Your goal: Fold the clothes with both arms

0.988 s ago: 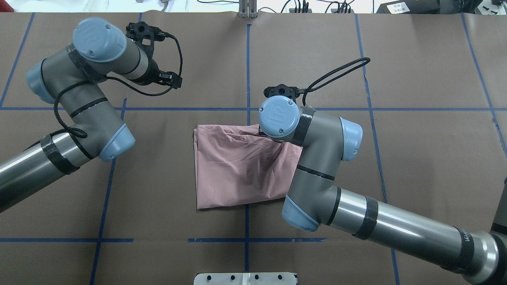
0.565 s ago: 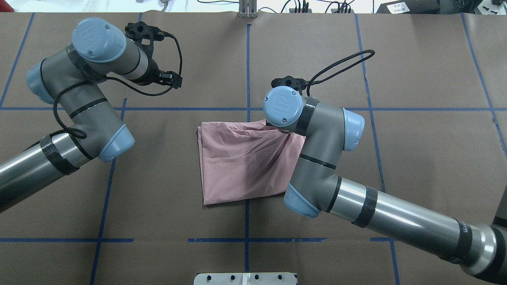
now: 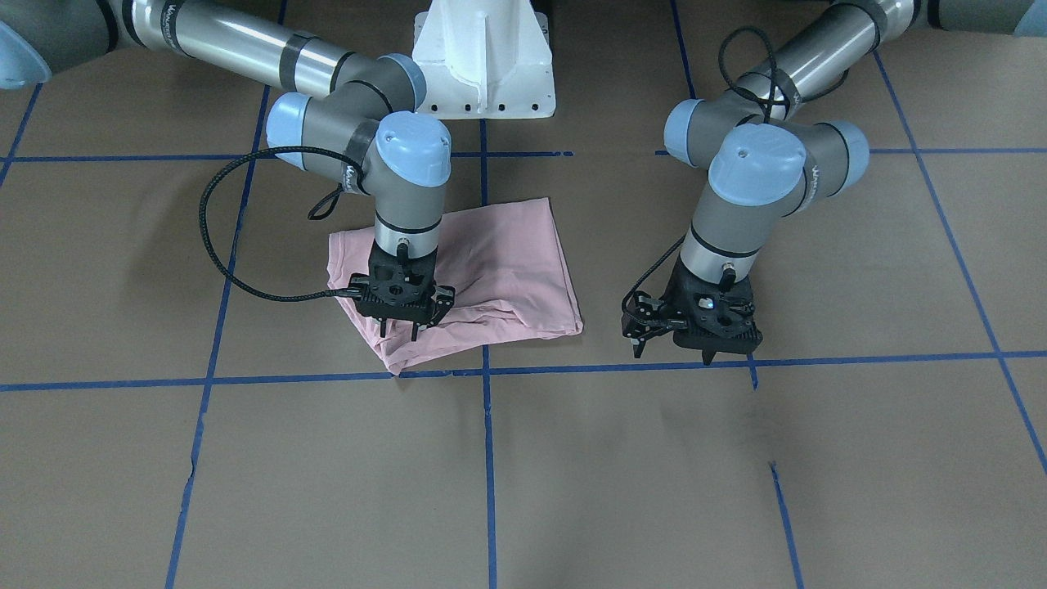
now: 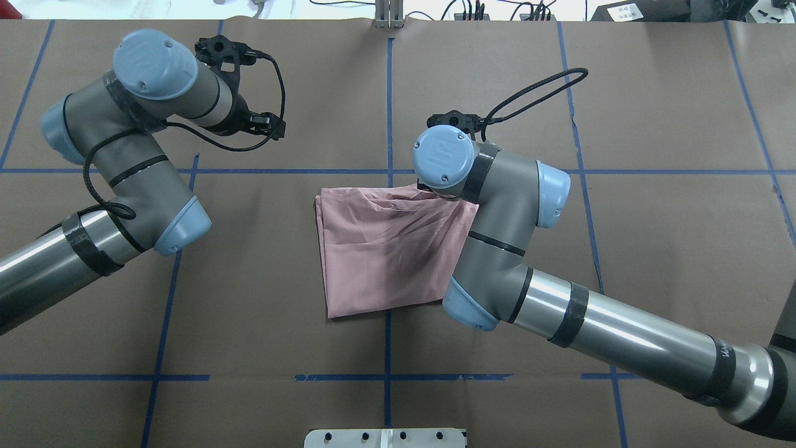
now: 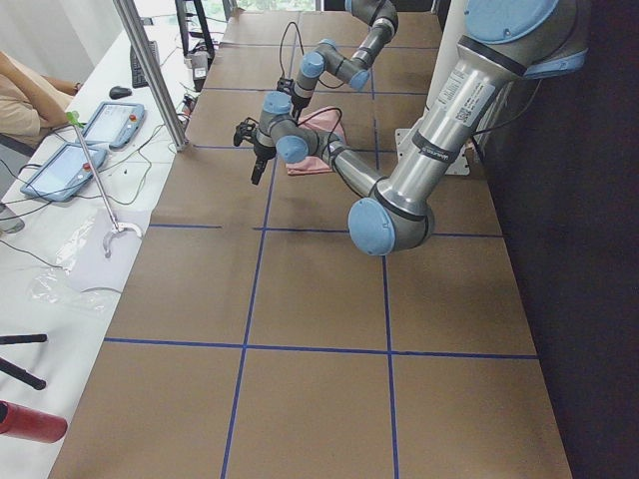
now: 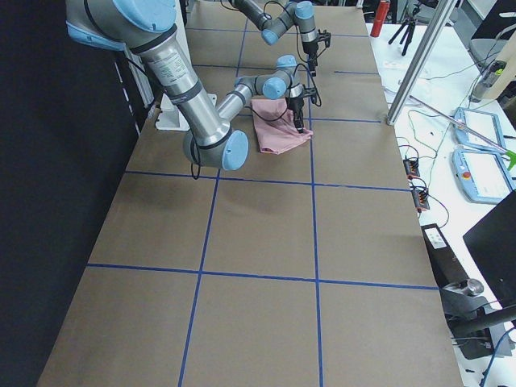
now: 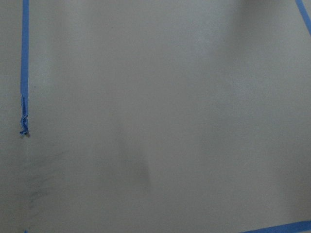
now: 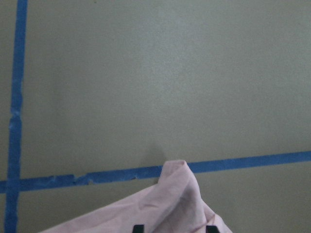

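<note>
Folded t-shirt [image 4: 382,249] lies skewed, its far corner just let go by right gripper [image 3: 401,325].

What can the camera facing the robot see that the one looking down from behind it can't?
Only the facing camera shows the right claw opening over the pink shirt near its corner, and the left claw hanging open over bare brown paper. Only the behind camera shows cables past the table's far edge; there the right arm hides its own claw. Both show the folded shirt, both arms and the blue tape lines.
</note>
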Tool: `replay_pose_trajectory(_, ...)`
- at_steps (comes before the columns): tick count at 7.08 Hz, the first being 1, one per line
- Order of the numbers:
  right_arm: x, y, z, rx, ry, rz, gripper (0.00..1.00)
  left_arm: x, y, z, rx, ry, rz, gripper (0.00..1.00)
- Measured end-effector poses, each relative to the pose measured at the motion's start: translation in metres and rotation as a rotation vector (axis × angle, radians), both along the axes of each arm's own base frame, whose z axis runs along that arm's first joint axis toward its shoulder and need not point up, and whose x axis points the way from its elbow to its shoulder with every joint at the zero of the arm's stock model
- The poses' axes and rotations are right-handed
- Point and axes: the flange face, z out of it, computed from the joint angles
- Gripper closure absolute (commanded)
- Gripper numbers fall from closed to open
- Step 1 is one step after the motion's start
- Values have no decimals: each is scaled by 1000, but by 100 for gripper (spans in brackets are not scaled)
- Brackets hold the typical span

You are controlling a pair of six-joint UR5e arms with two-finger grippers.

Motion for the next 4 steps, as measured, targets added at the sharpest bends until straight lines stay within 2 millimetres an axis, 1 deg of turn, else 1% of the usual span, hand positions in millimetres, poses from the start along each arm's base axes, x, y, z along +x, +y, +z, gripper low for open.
replay_pose_trajectory(1,22,-12,-14,0,-37,-30,0,24,18,-8,-56,49,-22,1)
replay_pose_trajectory(2,48,-24,-22,2,-69,-54,0,50,37,-21,-121,103,-51,14)
replay_pose_trajectory(3,68,-30,-22,5,-85,-68,0,74,51,-37,-176,142,-84,28)
replay_pose_trajectory(4,78,-34,-20,9,-88,-75,0,93,57,-50,-221,163,-123,36)
